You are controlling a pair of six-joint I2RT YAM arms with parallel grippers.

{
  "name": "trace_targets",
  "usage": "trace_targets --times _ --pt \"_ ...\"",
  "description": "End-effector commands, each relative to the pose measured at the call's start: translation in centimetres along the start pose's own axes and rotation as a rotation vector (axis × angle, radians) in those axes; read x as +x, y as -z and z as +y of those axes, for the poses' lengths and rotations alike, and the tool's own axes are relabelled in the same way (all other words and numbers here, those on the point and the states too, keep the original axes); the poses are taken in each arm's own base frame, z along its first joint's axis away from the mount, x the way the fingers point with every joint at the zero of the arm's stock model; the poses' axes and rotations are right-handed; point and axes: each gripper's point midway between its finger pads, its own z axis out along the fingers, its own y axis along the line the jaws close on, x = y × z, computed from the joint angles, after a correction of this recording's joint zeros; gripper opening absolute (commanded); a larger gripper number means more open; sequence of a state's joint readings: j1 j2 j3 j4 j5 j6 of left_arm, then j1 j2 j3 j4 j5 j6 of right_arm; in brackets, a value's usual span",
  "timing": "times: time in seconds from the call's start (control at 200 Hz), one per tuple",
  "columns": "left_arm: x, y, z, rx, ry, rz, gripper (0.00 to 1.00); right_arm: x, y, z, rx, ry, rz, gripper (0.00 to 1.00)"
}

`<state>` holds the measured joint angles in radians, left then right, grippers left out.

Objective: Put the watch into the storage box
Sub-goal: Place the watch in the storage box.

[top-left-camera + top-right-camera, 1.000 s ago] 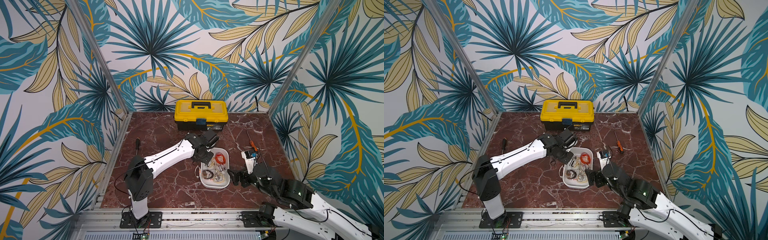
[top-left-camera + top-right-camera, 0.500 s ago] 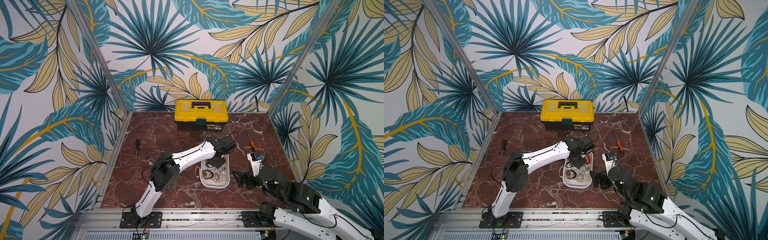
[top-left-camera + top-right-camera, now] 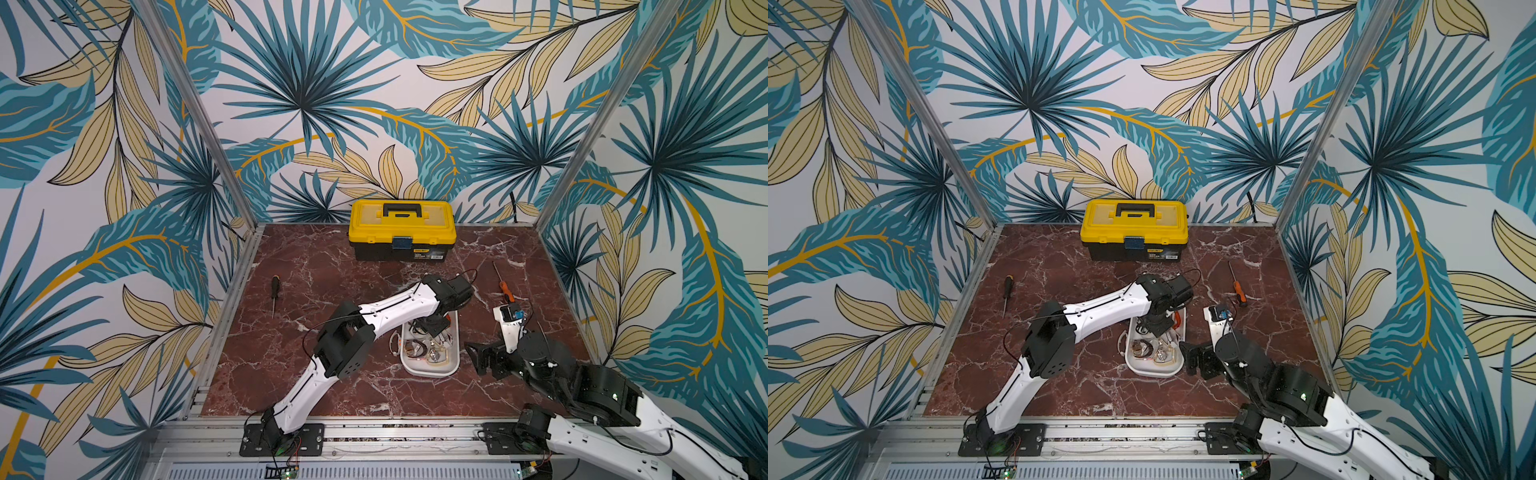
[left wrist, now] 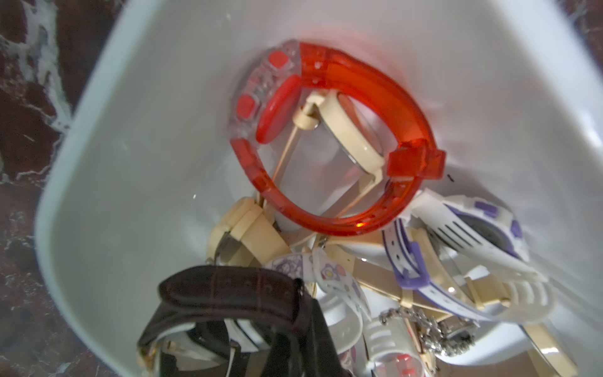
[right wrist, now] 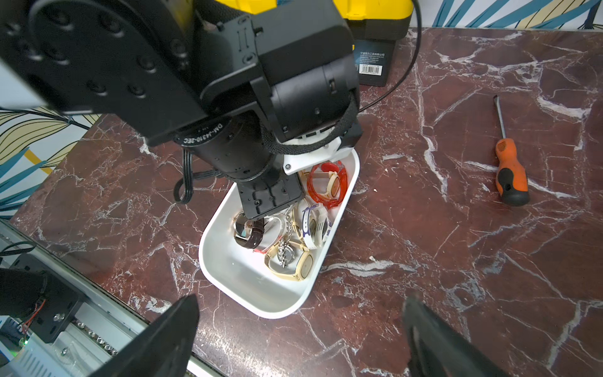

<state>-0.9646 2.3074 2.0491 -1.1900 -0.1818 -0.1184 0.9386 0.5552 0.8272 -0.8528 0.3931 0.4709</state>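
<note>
Over the storage box (image 5: 251,280), left hand (image 5: 256,222) nose-down, closed on the brown-strapped watch (image 5: 251,241); right hand (image 3: 476,359) wide open alongside.

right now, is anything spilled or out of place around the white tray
The black screwdriver and orange screwdriver lie loose on the table, apart from the shut toolbox. A pale loop beside the storage box's left rim may be a strap outside it; too small to tell. Nothing looks broken.

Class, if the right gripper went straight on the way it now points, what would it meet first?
Likely the box, at its near wall; the open right gripper aims at it, though height is unclear.
</note>
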Motion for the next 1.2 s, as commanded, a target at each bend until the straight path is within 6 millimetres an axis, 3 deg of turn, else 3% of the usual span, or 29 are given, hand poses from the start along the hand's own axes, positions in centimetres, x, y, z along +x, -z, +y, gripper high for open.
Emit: trace_targets --times 0.0,0.13,0.255,0.371,0.686,0.906,1.192 --pt "-0.9 -0.1 0.9 -0.027 -0.024 -0.012 0.0 0.7 -0.3 -0.3 0.011 0.01 0.011 1.0" --pt "-1.1 -0.4 0.6 -0.015 -0.034 -0.012 0.1 0.7 -0.3 -0.4 0.018 0.009 0.01 1.0" --pt "-1.1 -0.4 0.6 -0.016 -0.042 -0.013 0.32 0.7 -0.3 -0.5 0.022 0.01 0.01 1.0" --pt "-1.3 0.2 0.6 -0.015 -0.04 -0.03 0.44 0.6 -0.4 -0.4 0.022 0.01 0.01 1.0" --pt "-1.9 3.7 0.6 -0.015 -0.009 -0.101 0.63 0.6 -0.6 -0.1 0.013 0.012 0.012 1.0" --pt "-2.3 6.2 0.8 0.006 0.03 -0.165 0.69 0.5 -0.6 0.0 0.008 0.011 0.01 1.0" --pt "-2.0 7.9 1.6 0.019 0.084 -0.21 0.69 0.5 -0.4 -0.2 0.013 0.005 0.008 1.0"
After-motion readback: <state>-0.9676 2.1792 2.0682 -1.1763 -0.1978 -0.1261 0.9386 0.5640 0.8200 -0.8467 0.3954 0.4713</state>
